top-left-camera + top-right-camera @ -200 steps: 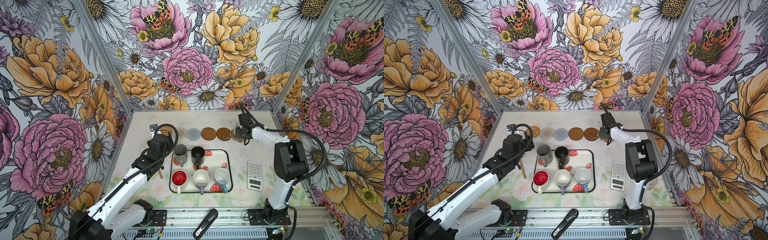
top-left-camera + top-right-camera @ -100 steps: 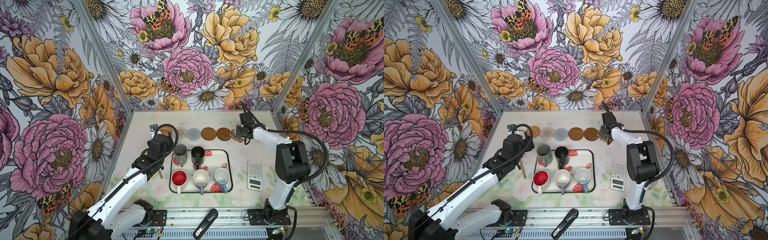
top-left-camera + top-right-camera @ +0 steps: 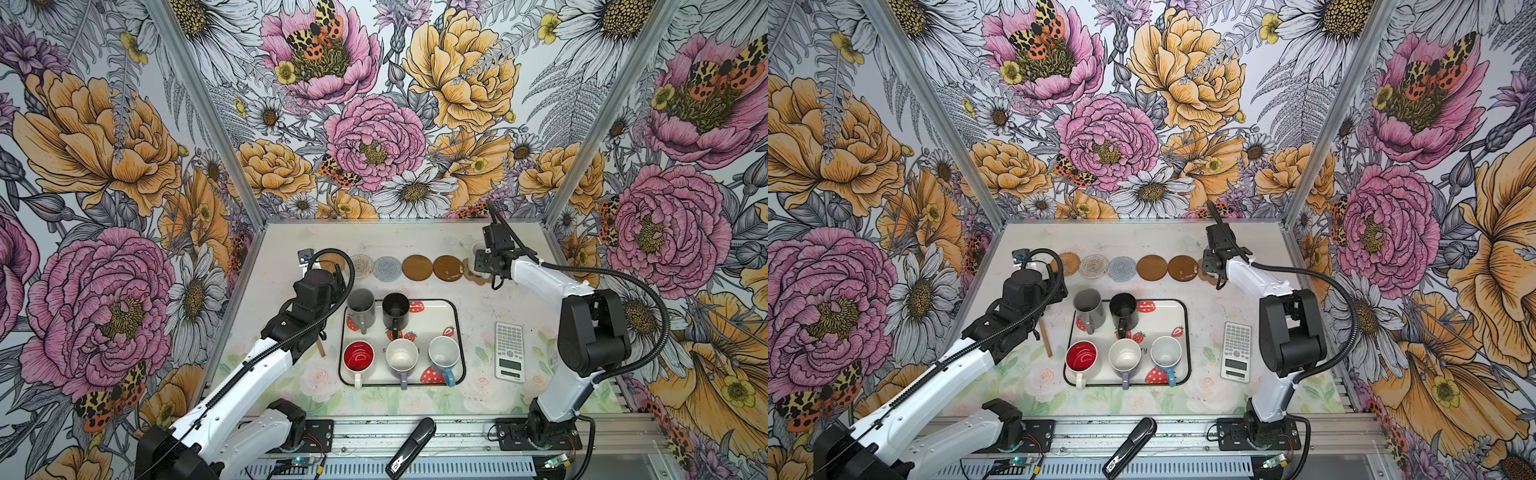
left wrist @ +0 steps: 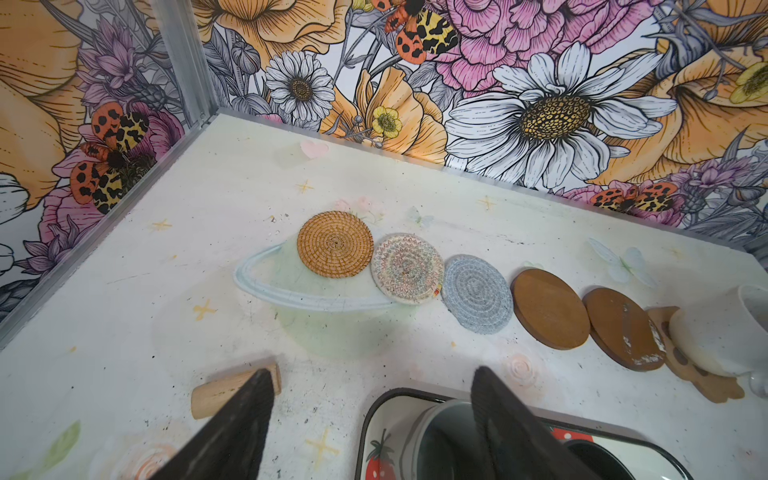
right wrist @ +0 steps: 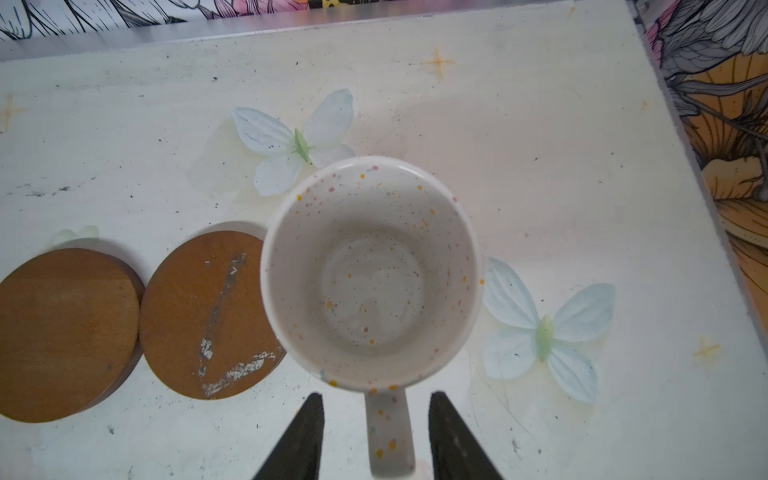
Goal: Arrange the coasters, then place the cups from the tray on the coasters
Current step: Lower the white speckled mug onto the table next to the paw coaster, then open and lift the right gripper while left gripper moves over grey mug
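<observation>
Straddling the handle of the speckled white mug point(image 5: 370, 270), the right gripper point(image 5: 375, 397) has its jaws apart, holding nothing; the mug sits on the paw-shaped coaster point(image 4: 715, 386) toward the table's point(image 5: 540, 104) far-right corner. Wide open and empty, the left gripper point(image 4: 372, 370) hovers over the grey mug point(image 3: 360, 301) at the tray's point(image 3: 436, 316) far-left corner, likely the next grasp.

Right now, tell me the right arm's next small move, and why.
Probably draw the right jaws straight back off the handle. They stand apart with a gap on each side of it, and the speckled mug sits upright on the paw coaster, so it looks placed. Five cups wait on the tray.
</observation>
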`<state>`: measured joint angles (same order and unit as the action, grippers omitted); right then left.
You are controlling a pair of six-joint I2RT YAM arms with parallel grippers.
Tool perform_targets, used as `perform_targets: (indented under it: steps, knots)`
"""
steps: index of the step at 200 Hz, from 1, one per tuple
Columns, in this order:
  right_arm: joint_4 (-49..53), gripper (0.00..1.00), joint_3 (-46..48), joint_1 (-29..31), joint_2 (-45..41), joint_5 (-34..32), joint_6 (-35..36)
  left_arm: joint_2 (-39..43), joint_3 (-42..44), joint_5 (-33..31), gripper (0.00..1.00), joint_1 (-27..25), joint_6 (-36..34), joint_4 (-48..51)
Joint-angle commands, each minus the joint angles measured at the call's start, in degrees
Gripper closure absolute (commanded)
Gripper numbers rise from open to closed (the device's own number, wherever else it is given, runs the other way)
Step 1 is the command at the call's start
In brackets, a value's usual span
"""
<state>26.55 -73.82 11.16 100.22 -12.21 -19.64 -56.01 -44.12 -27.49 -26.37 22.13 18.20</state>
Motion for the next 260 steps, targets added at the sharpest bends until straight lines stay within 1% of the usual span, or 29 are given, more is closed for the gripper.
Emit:
perform_targets:
  steps: [1,22,47,67,72,87,112,132,144,166,186,215,246,260]
  knots:
    - [-1.3,0.56,1.3,-0.3,-4.8,-0.7,-1.3,1.5,0.3,1.3,0.23,0.4,-0.2,0.5]
    - [-1.3,0.56,2.7,-0.3,-8.2,-0.3,-2.6,1.8,-0.2,1.4,0.24,0.4,-0.3,1.2]
    - [-1.5,0.56,4.8,-0.1,-13.9,0.1,-7.0,2.3,-1.6,1.6,0.24,0.2,-0.5,2.9]
    - [-3.4,0.58,6.2,0.4,-17.6,4.1,-12.0,3.2,-1.7,2.7,0.24,-0.2,0.6,2.9]
    - [-4.6,0.59,6.7,1.0,-18.6,5.0,-13.2,3.5,-1.8,3.1,0.24,-0.4,1.0,2.8]
    - [-7.1,0.59,7.7,3.0,-20.8,4.9,-15.7,4.1,-2.1,3.7,0.25,-1.5,1.3,2.9]
    - [-7.9,0.60,8.5,5.7,-22.9,4.7,-19.6,4.3,-2.4,3.5,0.24,-3.4,1.2,2.9]
    - [-10.4,0.61,11.2,8.2,-24.7,3.0,-23.2,2.8,-3.1,3.8,0.24,-3.4,0.7,3.6]
    - [-14.3,0.61,14.0,9.4,-26.0,3.3,-25.0,1.2,-4.5,4.3,0.24,-3.5,0.2,5.1]
    - [-21.7,0.62,19.9,10.6,-28.1,5.3,-26.7,-2.8,-9.6,5.2,0.25,-3.6,-0.9,9.9]
    - [-26.1,0.62,23.2,10.6,-29.1,5.3,-27.6,-5.3,-12.6,4.4,0.25,-6.2,-1.0,12.7]
    - [-26.9,0.62,22.9,10.6,-28.3,7.5,-26.9,-7.5,-14.4,3.7,0.25,-10.6,-2.9,15.0]
    - [-27.4,0.62,23.5,10.6,-26.9,8.0,-26.8,-10.6,-18.8,1.8,0.26,-12.8,-4.3,24.4]
    - [-27.6,0.62,23.6,10.6,-26.6,7.9,-26.5,-11.2,-19.8,-0.4,0.25,-13.4,-4.3,28.6]
